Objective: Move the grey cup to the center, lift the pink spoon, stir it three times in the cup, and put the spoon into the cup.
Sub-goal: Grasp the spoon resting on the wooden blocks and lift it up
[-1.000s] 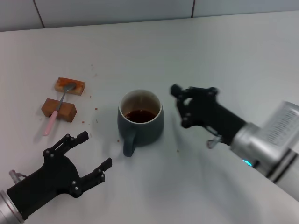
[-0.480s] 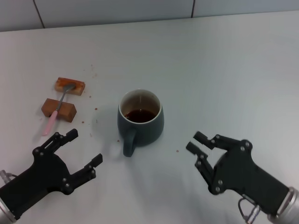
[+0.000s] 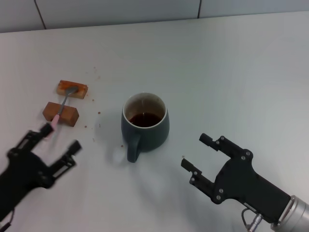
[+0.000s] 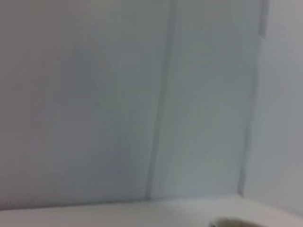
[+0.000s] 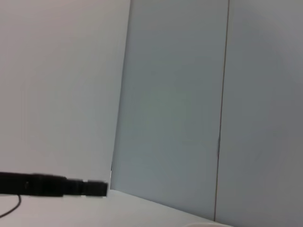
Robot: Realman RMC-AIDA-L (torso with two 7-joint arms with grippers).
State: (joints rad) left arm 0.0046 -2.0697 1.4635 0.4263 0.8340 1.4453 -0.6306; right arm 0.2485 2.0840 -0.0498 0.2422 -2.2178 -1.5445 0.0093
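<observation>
Round dark blue-grey ceramic cup point(image 3: 145, 123) with brown drink inside: in the middle of the white table point(image 3: 231, 67), in the same spot as a moment ago, handle toward the robot. Looks like the first job, cup to the center, is done.

Right gripper point(image 3: 194, 151): down low and near the robot now, well apart from the cup, no longer right beside it as a second ago. Fingers partly open, wider than half a second ago, holding nothing. Looks finished with its part.

Left gripper point(image 3: 60, 137): farther out to the left than before, closer to the small slim spoon with the pale pink handle and silver bowl point(image 3: 62, 107). Fingers spread open, holding nothing yet. One fingertip point(image 3: 47, 128) right at the pink end of the handle; hard to tell if touching.

Spoon not moved: lies across two brown blocks point(image 3: 60, 113), silver bowl on the far one.

Probably next: grab and lift the spoon. Tricky, thin handle, easy to knock off the blocks.
</observation>
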